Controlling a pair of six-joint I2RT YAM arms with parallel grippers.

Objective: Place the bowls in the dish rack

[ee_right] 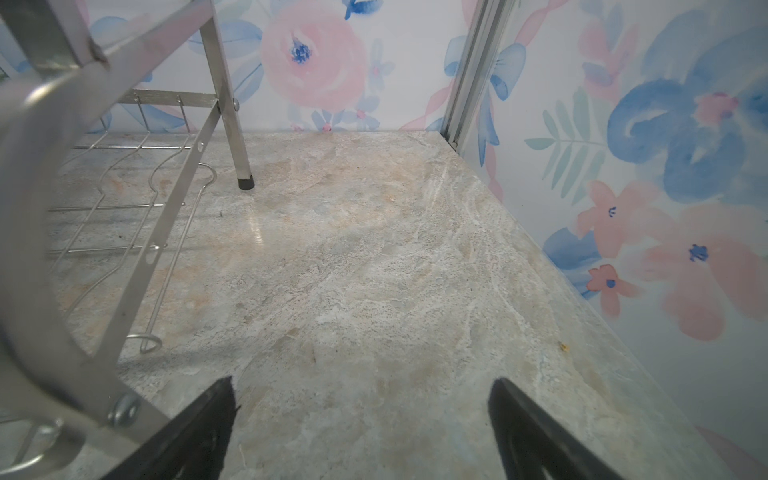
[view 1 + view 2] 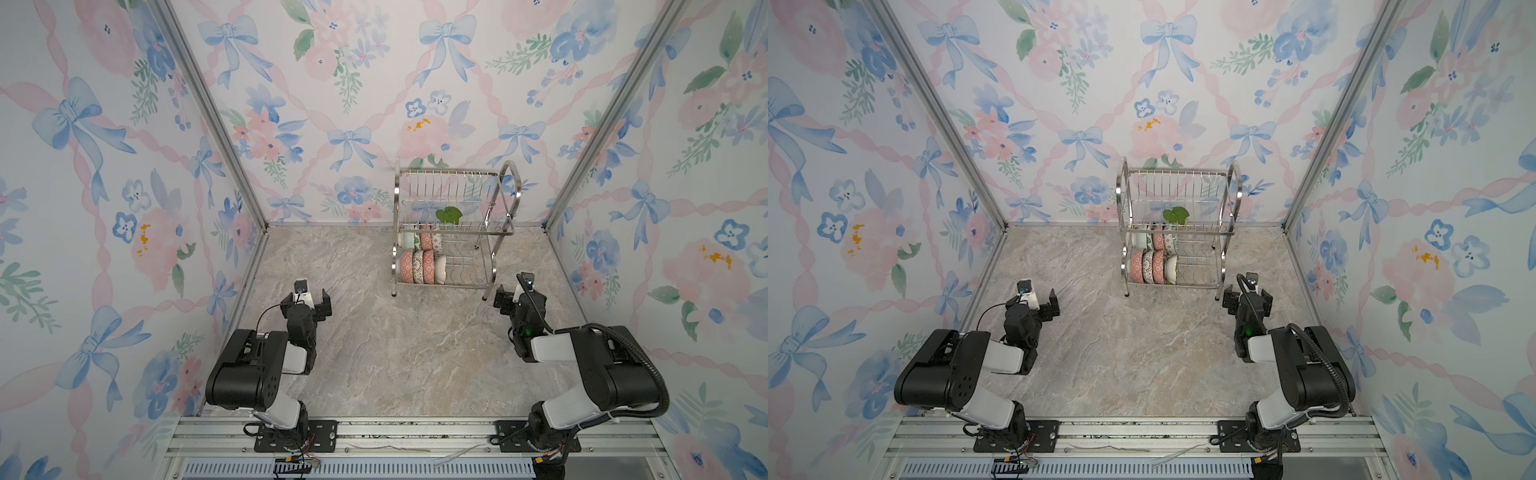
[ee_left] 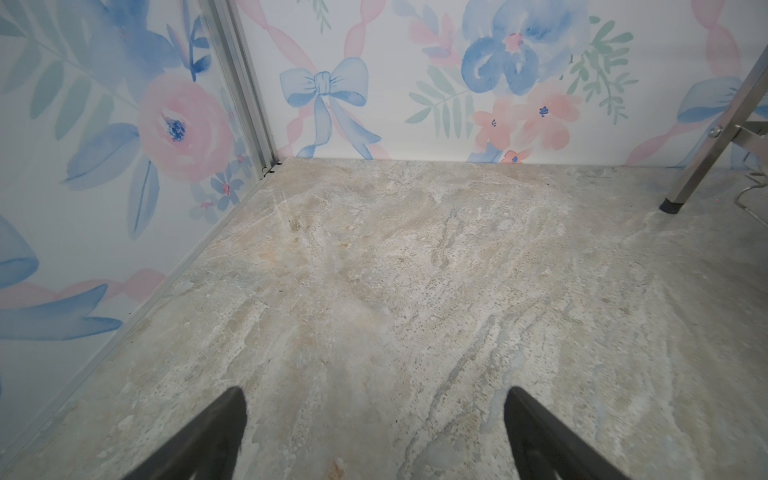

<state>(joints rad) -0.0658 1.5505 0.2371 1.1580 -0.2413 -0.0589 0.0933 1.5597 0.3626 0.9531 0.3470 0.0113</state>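
Observation:
The dish rack (image 2: 449,171) (image 2: 1183,170) stands at the back of the marble floor, right of centre. Several patterned bowls stand on edge in its lower tier (image 2: 422,267) (image 2: 1154,266), and more stand behind them. One of those rear bowls shows green leaves (image 2: 449,215). My left gripper (image 2: 306,299) (image 2: 1036,301) (image 3: 374,395) hovers open and empty over bare floor, left of the rack. My right gripper (image 2: 517,297) (image 2: 1248,297) (image 1: 362,384) is open and empty beside the rack's front right leg (image 1: 183,166).
Floral walls with aluminium corner posts (image 2: 216,124) (image 2: 598,137) close in the floor on three sides. A rack leg (image 3: 706,158) shows at the edge of the left wrist view. The arm bases sit on a metal rail (image 2: 415,432) at the front.

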